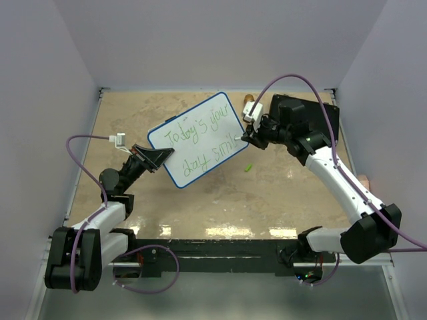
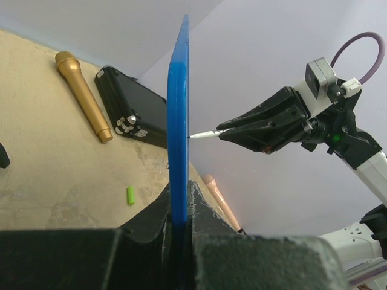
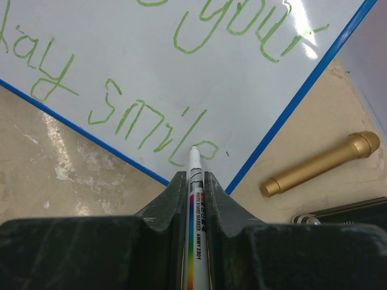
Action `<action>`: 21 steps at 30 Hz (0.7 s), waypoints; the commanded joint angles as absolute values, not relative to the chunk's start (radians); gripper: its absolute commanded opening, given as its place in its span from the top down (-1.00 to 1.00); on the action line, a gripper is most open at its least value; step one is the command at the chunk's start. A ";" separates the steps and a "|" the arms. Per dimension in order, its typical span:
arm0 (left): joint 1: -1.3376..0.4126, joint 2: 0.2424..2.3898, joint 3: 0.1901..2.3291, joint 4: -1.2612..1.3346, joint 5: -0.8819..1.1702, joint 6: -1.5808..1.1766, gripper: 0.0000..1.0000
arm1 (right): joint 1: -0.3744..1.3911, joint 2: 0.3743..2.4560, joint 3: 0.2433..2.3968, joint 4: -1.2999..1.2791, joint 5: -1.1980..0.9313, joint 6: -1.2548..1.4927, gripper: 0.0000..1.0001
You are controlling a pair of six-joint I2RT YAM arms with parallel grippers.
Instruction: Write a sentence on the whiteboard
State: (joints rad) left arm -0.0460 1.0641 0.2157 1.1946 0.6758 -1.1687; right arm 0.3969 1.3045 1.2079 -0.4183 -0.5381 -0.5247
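Note:
The whiteboard point(image 1: 199, 139) is a white board with a blue rim, held tilted above the table, with green writing "Today's your day smile" on it. My left gripper point(image 1: 159, 157) is shut on its lower left edge; in the left wrist view the blue edge point(image 2: 178, 121) stands upright between the jaws point(image 2: 179, 208). My right gripper point(image 1: 248, 138) is shut on a white marker point(image 3: 195, 199). The marker tip rests on the board point(image 3: 181, 66) at the last letter of "smile". From the left wrist the marker point(image 2: 205, 134) meets the board's right-hand face.
A gold microphone point(image 3: 320, 164) lies on the table right of the board, beside a black case point(image 2: 130, 107). The green marker cap point(image 1: 248, 167) lies on the table below the board. A beige cylinder point(image 2: 219, 198) lies near the right wall.

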 commanded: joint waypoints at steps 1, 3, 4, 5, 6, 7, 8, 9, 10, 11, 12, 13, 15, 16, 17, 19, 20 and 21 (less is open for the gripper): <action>-0.040 1.048 0.233 1.362 0.658 -1.212 1.00 | 0.394 1.302 1.221 -0.456 -0.561 -0.555 1.00; -0.038 1.048 0.233 1.362 0.658 -1.212 1.00 | 0.393 1.298 1.213 -0.462 -0.560 -0.560 1.00; -0.038 1.048 0.233 1.362 0.658 -1.212 1.00 | 0.394 1.296 1.212 -0.466 -0.557 -0.560 1.00; -0.038 1.048 0.235 1.362 0.658 -1.212 1.00 | 0.393 1.295 1.210 -0.468 -0.552 -0.560 1.00; -0.037 1.046 0.235 1.361 0.658 -1.212 1.00 | 0.394 1.293 1.207 -0.468 -0.545 -0.560 1.00; -0.035 1.043 0.233 1.361 0.658 -1.212 1.00 | 0.394 1.293 1.207 -0.468 -0.537 -0.560 1.00; -0.034 1.045 0.233 1.359 0.660 -1.212 1.00 | 0.394 1.292 1.206 -0.468 -0.531 -0.560 1.00; -0.034 1.043 0.233 1.359 0.661 -1.213 1.00 | 0.393 1.292 1.204 -0.469 -0.519 -0.560 1.00; -0.029 1.042 0.233 1.359 0.661 -1.213 1.00 | 0.394 1.292 1.204 -0.474 -0.514 -0.560 1.00; -0.028 1.040 0.233 1.359 0.663 -1.213 1.00 | 0.394 1.289 1.204 -0.477 -0.511 -0.561 1.00; -0.028 1.042 0.233 1.359 0.666 -1.213 1.00 | 0.394 1.290 1.203 -0.480 -0.508 -0.566 1.00; -0.025 1.040 0.235 1.358 0.666 -1.215 1.00 | 0.394 1.289 1.201 -0.483 -0.500 -0.568 1.00; -0.023 1.040 0.233 1.359 0.667 -1.216 1.00 | 0.390 1.287 1.198 -0.485 -0.492 -0.569 1.00; -0.021 1.039 0.235 1.359 0.667 -1.216 1.00 | 0.391 1.289 1.198 -0.486 -0.486 -0.569 1.00; -0.020 1.039 0.233 1.359 0.667 -1.216 1.00 | 0.388 1.287 1.197 -0.486 -0.483 -0.569 1.00; -0.018 1.039 0.233 1.359 0.670 -1.218 1.00 | 0.382 1.287 1.201 -0.483 -0.474 -0.568 1.00; -0.017 1.037 0.233 1.359 0.672 -1.218 1.00 | 0.379 1.284 1.204 -0.480 -0.463 -0.568 1.00; -0.017 1.037 0.232 1.358 0.672 -1.218 1.00 | 0.376 1.284 1.209 -0.476 -0.459 -0.565 1.00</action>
